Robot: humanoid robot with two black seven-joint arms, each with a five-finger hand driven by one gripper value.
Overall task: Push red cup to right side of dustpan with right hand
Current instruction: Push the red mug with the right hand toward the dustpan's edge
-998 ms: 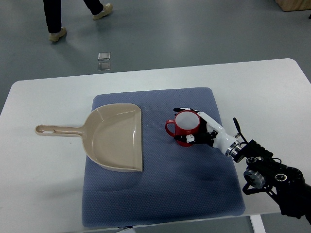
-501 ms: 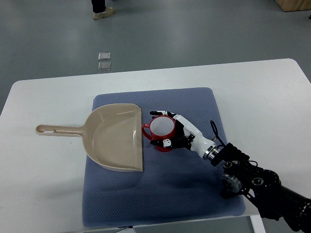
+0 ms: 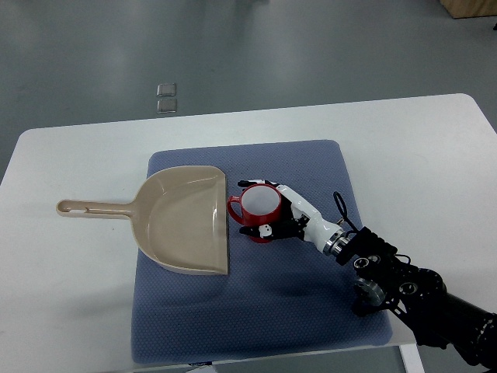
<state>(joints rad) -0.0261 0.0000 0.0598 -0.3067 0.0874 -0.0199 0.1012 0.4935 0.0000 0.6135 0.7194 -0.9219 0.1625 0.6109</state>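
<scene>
A red cup (image 3: 258, 211) with a white inside stands upright on the blue mat (image 3: 256, 311), its handle pointing left and touching the right edge of the beige dustpan (image 3: 186, 221). My right hand (image 3: 273, 210) comes in from the lower right and its fingers wrap around the cup's right side, far and near. The dustpan lies on the mat's left part with its handle reaching left over the white table (image 3: 62, 311). The left hand does not show.
The right arm's black wrist and forearm (image 3: 404, 291) lie over the mat's lower right corner. Two small square plates (image 3: 165, 97) lie on the grey floor beyond the table.
The hand moved the cup left across the mat until it met the dustpan's right edge; over the last half second it hardly moved. The person walking on the floor has left view.
</scene>
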